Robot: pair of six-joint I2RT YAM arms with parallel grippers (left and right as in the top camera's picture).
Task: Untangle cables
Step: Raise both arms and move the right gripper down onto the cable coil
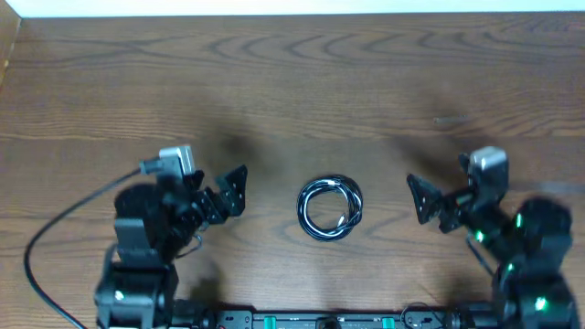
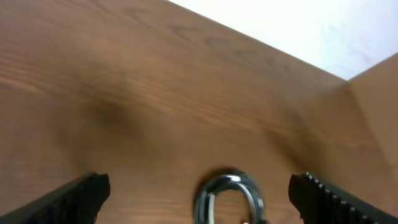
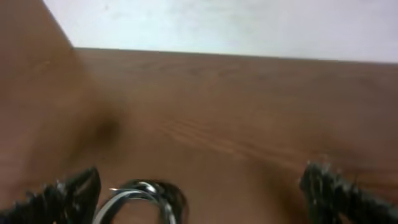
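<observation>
Cables (image 1: 330, 208), coiled on table (image 1: 366, 82) between wide-open left jaws and right jaws

Open table (image 1: 292, 82) surrounds the coiled cables (image 1: 330, 207), the sole obstacle, approachable from either side

The desk (image 1: 384, 82) before me is brown wood with a long, wavy grain, and its far edge meets a pale strip (image 1: 274, 7). Directly on it lie the cables (image 1: 331, 208), wound together into one small round coil (black cords with a light grey one among them). The coil lies flat on the wood, near my side of the desk and about midway across. Their plug ends I cannot make out.
</observation>
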